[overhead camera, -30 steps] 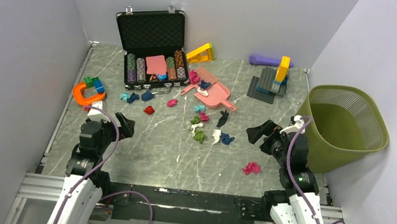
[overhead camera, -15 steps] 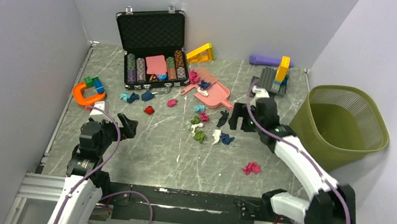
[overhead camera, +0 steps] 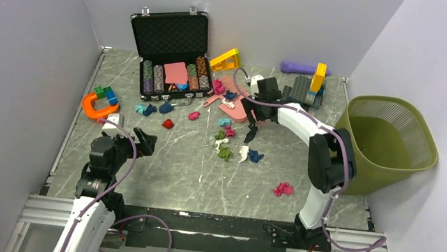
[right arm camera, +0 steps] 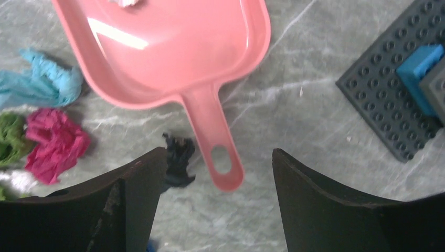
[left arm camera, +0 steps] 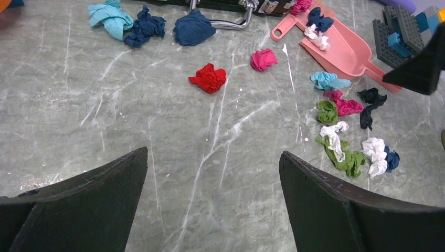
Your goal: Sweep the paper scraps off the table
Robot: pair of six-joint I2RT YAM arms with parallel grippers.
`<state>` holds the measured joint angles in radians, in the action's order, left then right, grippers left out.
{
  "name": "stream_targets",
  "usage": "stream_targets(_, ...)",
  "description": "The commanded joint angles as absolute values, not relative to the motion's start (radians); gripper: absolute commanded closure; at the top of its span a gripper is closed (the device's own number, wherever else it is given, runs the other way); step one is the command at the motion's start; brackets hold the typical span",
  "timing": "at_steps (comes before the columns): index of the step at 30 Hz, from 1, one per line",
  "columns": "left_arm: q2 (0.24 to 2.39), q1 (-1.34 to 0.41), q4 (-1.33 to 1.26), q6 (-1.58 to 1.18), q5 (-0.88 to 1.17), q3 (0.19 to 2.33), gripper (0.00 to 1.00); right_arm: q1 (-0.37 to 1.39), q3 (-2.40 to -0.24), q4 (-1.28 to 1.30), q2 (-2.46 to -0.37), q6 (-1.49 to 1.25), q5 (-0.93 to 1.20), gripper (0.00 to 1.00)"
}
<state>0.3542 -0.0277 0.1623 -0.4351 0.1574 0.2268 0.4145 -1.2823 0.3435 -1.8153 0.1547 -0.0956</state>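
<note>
**A:** Are we lining up the right end effector [right arm camera: 218,157] on the pink dustpan [right arm camera: 173,52]?

**B:** We are judging so. It is hovering over the handle [right arm camera: 216,144], with one finger on each side. The fingers are standing apart, touching nothing and gripping nothing.

**A:** What are we watching for in order to take it cleanly?

**B:** We are aiming to centre the handle between the fingers, close to its holed end, and to come down before closing so the dustpan is not skidding away. The black scrap [right arm camera: 178,157] is lying just beside the handle, so we are wanting it left outside the pinch.

**A:** And where are the paper scraps [left arm camera: 338,107] sitting?

**B:** Most are lying on the table [left arm camera: 157,142] in a cluster just beside the dustpan's handle. A red wad [left arm camera: 209,79] and some blue ones are lying well apart from the dustpan, and a few are resting inside it.

**A:** And the left end effector [left arm camera: 212,157]?

**B:** It is hanging wide apart and empty, well away from the dustpan.
</note>
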Motion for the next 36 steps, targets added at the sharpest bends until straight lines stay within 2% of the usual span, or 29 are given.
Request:
stream_targets(1,0.371,-0.028,0.104,-0.423,0.195,0.22,0.01,0.415,-1.434,0.445,-1.927,0.262,-0.09,0.23)
stream_targets(6,0.37,-0.031,0.106,-0.423,0.19,0.22,0.01,0.417,-1.533,0.52,-2.039,0.276,-0.022,0.25)
stream_targets(14,0.37,-0.036,0.106,-0.423,0.184,0.22,0.01,0.416,-1.582,0.512,-2.108,0.254,0.016,0.39)
stream_targets(15,0.371,-0.036,0.105,-0.423,0.183,0.22,0.01,0.416,-1.588,0.511,-2.114,0.251,0.028,0.43)
stream_targets(21,0.389,-0.036,0.087,-0.421,0.195,0.218,0.01,0.418,-1.581,0.518,-2.07,0.226,0.044,0.8)
stream_targets(24,0.429,-0.036,0.069,-0.417,0.219,0.222,0.01,0.422,-1.559,0.564,-2.017,0.197,0.041,0.88)
stream_targets(30,0.488,-0.036,0.058,-0.417,0.233,0.238,0.03,0.447,-1.498,0.674,-1.94,0.134,0.014,1.0)
stream_targets(36,0.472,-0.036,0.058,-0.418,0.233,0.231,0.04,0.456,-1.292,0.572,-1.762,0.06,0.024,1.0)
